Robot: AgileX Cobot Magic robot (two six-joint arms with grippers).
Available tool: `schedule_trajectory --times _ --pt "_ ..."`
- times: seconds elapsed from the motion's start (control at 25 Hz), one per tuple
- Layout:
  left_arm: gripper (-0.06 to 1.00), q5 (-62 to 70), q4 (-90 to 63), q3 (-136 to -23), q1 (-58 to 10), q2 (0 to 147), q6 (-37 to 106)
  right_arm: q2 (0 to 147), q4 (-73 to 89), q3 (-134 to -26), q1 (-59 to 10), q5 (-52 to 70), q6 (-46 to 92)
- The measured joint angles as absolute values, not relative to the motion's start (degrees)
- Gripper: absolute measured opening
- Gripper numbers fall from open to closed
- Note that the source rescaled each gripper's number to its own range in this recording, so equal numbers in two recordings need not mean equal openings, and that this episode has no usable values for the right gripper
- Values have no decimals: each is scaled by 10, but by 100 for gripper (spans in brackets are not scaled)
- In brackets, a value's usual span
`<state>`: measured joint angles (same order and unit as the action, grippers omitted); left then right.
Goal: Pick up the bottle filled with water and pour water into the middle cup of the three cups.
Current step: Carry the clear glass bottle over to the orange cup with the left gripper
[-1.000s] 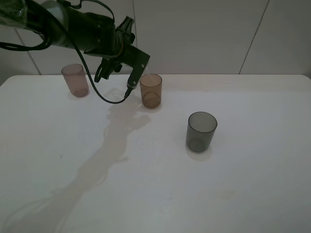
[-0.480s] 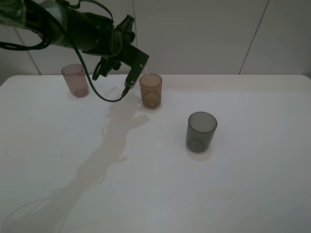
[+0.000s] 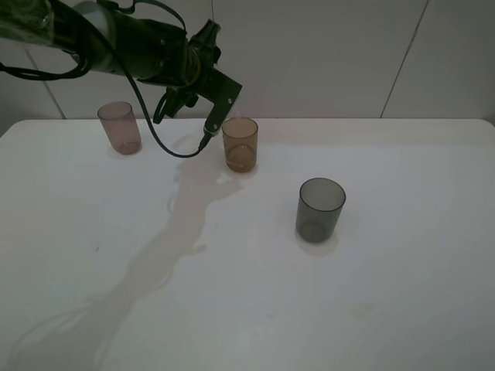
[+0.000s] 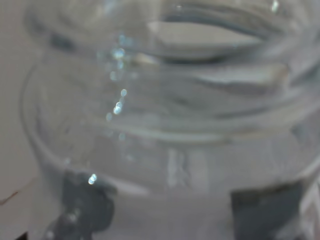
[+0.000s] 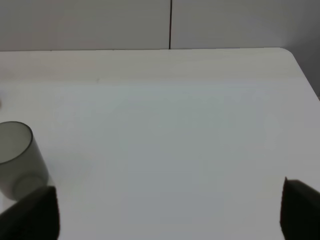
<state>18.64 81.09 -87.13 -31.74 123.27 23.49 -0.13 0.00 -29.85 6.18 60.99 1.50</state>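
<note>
My left gripper (image 3: 219,108) hangs just up and left of the amber-orange middle cup (image 3: 240,144), shut on the clear bottle (image 4: 165,115). The bottle's threaded neck fills the left wrist view, with dark finger pads (image 4: 85,205) on either side of it. In the high view the bottle is too clear to make out against the wall. The mauve-brown cup (image 3: 120,127) stands at the far left and the dark grey cup (image 3: 319,209) nearer on the right. My right gripper (image 5: 165,220) is open and empty over bare table, out of the high view.
All three cups stand upright on the white table (image 3: 402,270). The grey cup also shows in the right wrist view (image 5: 17,160). A black cable (image 3: 166,147) loops down from the left arm between the mauve and amber cups. A wall runs behind the table's far edge.
My left gripper has lifted slightly and moved a little to the right. The faint clear bottle mouth seen over the cup earlier no longer shows. The cups have not moved.
</note>
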Motion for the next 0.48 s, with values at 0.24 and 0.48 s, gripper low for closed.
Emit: schedule_trajectory --times 0.24,0.48 --pt "2 186 815 -871 -317 1233 251 -1 0 -298 62 610 15" --pt "2 185 817 -871 -317 1233 285 -1 0 -298 62 610 15"
